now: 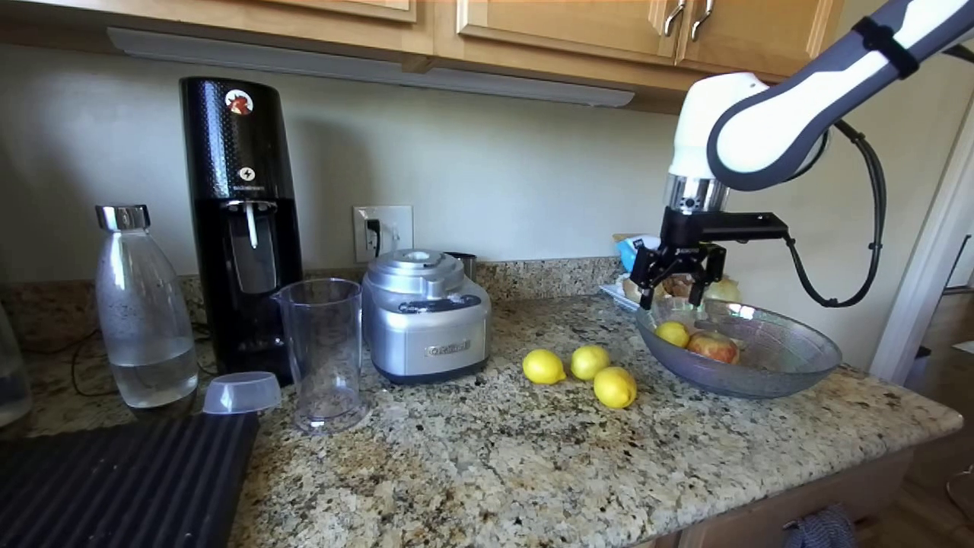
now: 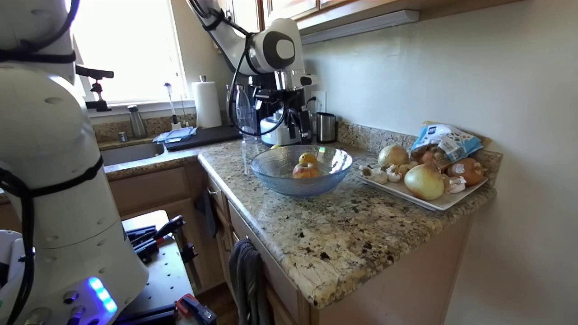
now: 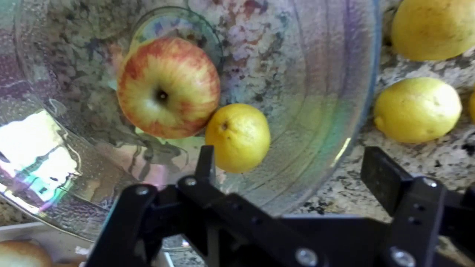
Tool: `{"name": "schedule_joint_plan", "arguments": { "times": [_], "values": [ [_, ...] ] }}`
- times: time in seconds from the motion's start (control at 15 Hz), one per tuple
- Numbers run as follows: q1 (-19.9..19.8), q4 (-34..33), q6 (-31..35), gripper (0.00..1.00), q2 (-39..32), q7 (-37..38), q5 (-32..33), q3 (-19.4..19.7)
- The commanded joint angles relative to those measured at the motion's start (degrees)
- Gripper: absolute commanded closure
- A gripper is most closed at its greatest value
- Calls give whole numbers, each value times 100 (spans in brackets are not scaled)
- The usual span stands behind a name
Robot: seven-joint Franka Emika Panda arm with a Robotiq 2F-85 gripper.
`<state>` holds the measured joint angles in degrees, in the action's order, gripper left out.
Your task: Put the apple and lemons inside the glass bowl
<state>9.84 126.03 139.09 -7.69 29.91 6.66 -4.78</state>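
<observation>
The glass bowl point(image 1: 749, 383) stands on the counter and also shows in an exterior view point(image 2: 289, 186) and the wrist view point(image 3: 319, 85). The red-yellow apple point(image 3: 169, 89) and one yellow lemon point(image 3: 238, 137) lie side by side inside it. Three more lemons sit on the counter beside the bowl: one lemon point(image 1: 543, 367), a second point(image 1: 590, 361) and a third point(image 1: 615, 387). My gripper point(image 1: 671, 297) is open and empty above the bowl's rim. In the wrist view its fingers point(image 3: 291, 161) stand apart, one over the bowl, one over the counter.
A food processor point(image 1: 430, 327), clear pitcher point(image 1: 323, 342), black soda maker point(image 1: 243, 228) and water bottle point(image 1: 144, 320) stand along the wall. A white tray point(image 2: 435, 205) with onions and garlic lies beside the bowl. Cabinets point(image 1: 563, 30) hang above. The counter's edge point(image 2: 271, 253) runs near the bowl.
</observation>
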Motion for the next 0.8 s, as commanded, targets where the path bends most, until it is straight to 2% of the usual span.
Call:
{"name": "schedule_joint_plan", "arguments": {
  "times": [0.0, 0.27, 0.73],
  "values": [
    [54, 186, -399, 0, 567, -639, -444, -254],
    [189, 39, -648, 0, 674, -734, -496, -547],
    [560, -438, -1070, 0, 163, -494, -691, -976]
  ]
}}
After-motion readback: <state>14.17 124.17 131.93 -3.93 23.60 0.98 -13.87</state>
